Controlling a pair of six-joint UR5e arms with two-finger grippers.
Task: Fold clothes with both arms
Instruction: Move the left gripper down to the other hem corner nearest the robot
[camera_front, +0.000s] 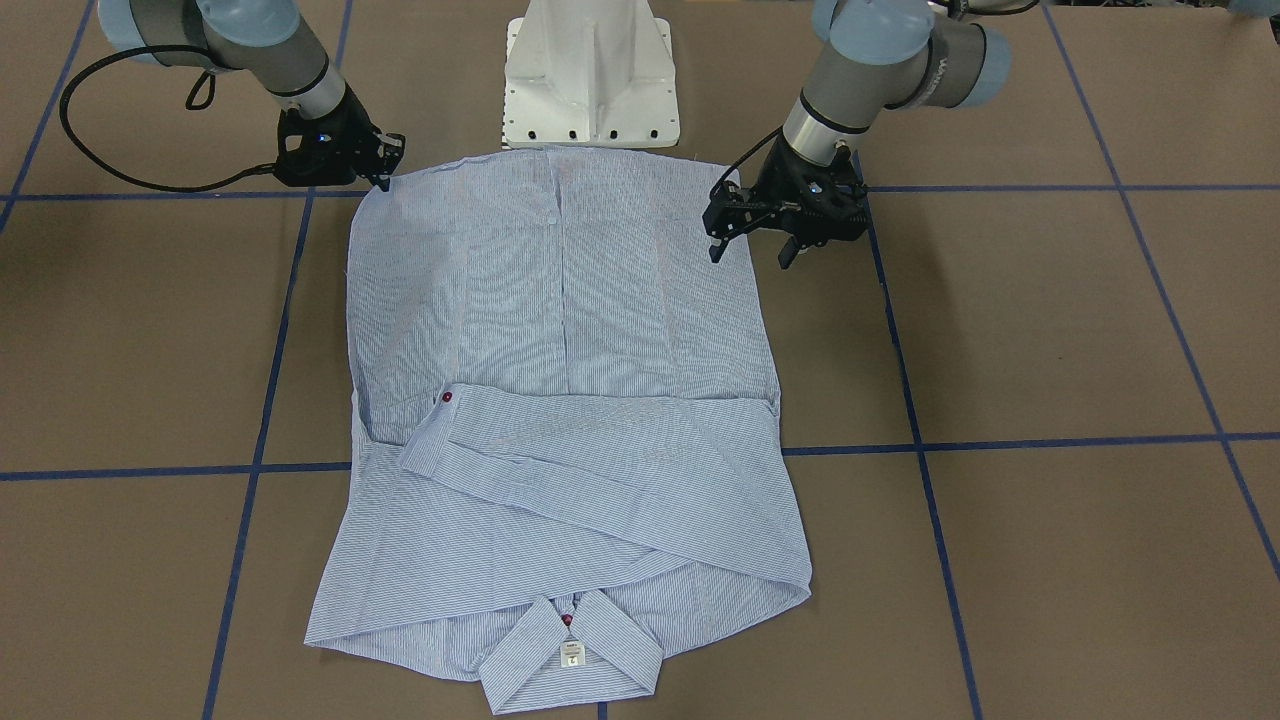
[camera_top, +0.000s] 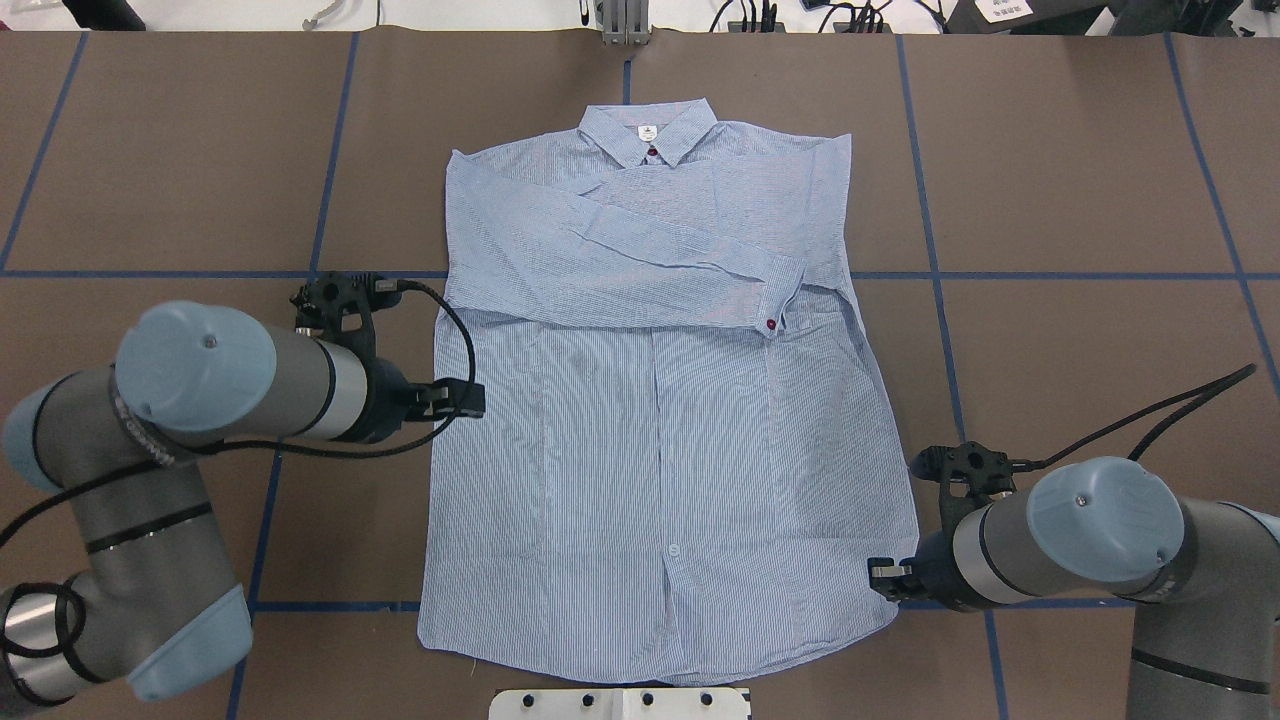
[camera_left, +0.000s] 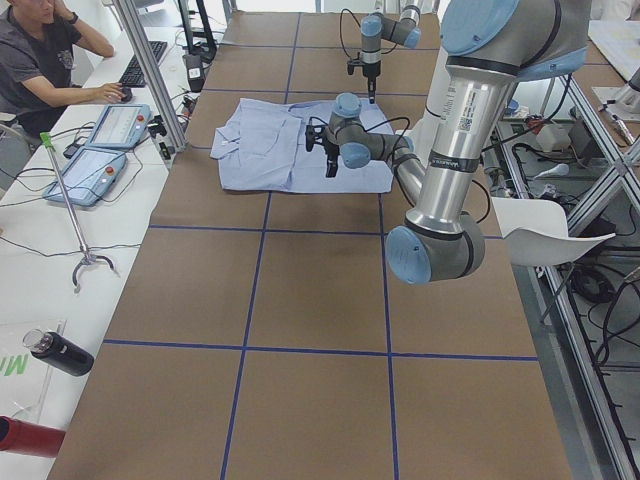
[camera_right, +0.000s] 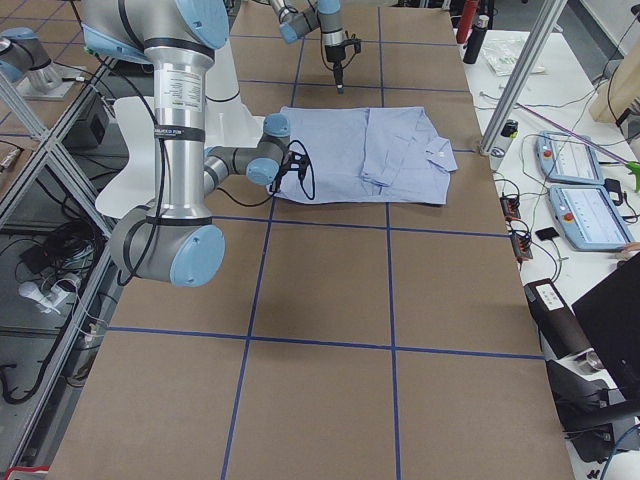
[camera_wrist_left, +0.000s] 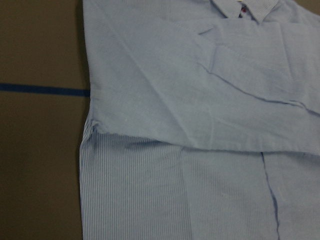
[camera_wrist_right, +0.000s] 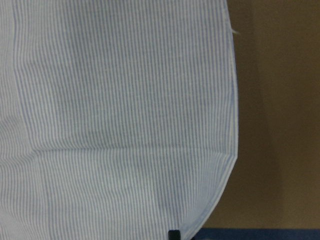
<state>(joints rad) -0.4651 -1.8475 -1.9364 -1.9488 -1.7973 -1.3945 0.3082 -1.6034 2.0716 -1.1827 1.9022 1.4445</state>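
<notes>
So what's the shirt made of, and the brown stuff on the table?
The shirt looks like thin woven cloth, maybe cotton: matte, finely striped, softly creased at the folded sleeve. The table cover looks like dull brown paper or card, flat and unshiny; I can't be sure.

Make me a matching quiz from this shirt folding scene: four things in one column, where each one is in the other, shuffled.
Things
1. small white neck label
2. dark red round cuff button
3. black left pincer
4. black right pincer

Places
A. at a hem corner of the light blue striped fabric shirt
B. inside the collar
C. on the sleeve folded across the chest
D. at the shirt's side edge, jaws apart

Pairs: 1-B, 2-C, 3-D, 4-A
</notes>
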